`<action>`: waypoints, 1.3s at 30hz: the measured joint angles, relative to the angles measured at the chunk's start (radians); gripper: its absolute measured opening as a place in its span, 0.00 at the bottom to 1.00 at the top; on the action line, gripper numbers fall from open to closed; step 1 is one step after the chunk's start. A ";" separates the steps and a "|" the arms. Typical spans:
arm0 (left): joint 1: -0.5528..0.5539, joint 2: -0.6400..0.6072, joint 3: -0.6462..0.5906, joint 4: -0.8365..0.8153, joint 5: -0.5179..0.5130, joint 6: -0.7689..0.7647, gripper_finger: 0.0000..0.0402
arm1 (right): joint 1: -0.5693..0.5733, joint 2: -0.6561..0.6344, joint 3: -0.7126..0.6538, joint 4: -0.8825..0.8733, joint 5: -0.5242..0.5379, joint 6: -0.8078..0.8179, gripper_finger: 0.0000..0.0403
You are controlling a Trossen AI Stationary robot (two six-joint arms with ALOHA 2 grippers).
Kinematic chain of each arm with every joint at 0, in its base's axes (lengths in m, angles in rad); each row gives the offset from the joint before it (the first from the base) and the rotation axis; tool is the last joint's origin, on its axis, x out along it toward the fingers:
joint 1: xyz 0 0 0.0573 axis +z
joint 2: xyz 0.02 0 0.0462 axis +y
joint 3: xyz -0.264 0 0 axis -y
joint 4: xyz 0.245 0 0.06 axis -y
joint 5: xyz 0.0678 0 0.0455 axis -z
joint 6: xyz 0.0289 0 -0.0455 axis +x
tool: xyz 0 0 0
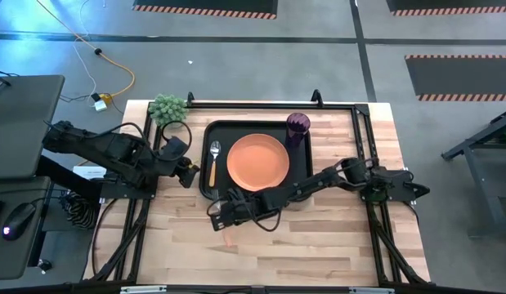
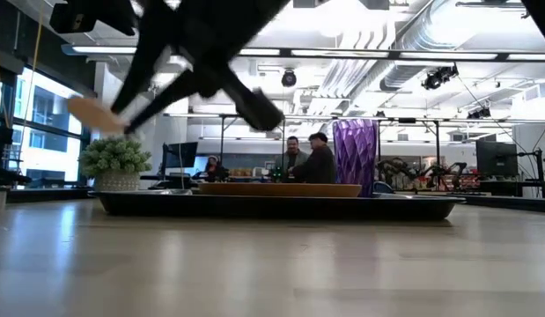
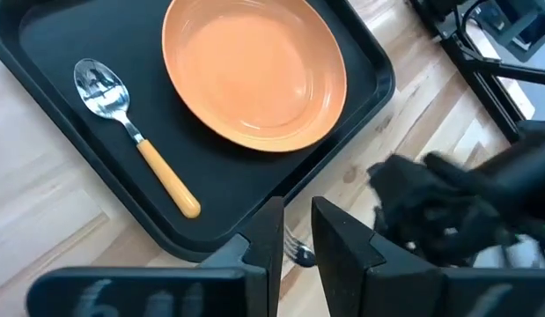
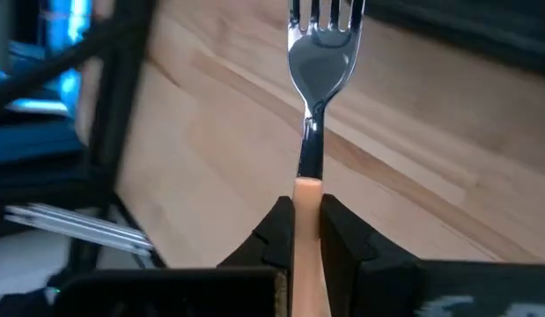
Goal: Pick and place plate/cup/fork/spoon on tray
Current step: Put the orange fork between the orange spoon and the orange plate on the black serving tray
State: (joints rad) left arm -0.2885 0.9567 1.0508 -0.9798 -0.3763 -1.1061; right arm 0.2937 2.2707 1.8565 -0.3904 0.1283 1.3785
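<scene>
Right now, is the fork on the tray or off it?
Off it. The right gripper holds the fork by its handle above bare wood, outside the tray.

A robotics lab: exposed ceiling ducts (image 2: 430, 40), monitors (image 2: 492, 158), hazard-striped floor mats (image 1: 205, 10).

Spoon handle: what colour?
Yellow-orange, with a silver metal bowl. The spoon lies on the tray; the left wrist view shows it best.
</scene>
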 joint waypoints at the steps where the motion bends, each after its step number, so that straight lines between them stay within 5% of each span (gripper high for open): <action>1: 0.000 -0.001 0.000 0.000 0.000 0.000 0.13 | -0.002 0.010 0.000 -0.001 -0.016 0.000 0.03; 8: 0.000 -0.002 0.000 -0.001 -0.002 0.001 0.13 | 0.000 0.069 0.000 -0.030 -0.132 0.005 0.03; 39: 0.000 -0.002 0.000 -0.002 -0.001 -0.008 0.13 | -0.006 0.107 0.001 -0.083 -0.185 -0.021 0.10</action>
State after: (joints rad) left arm -0.2886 0.9550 1.0508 -0.9821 -0.3771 -1.1137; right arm 0.2874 2.3775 1.8572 -0.4736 -0.0570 1.3579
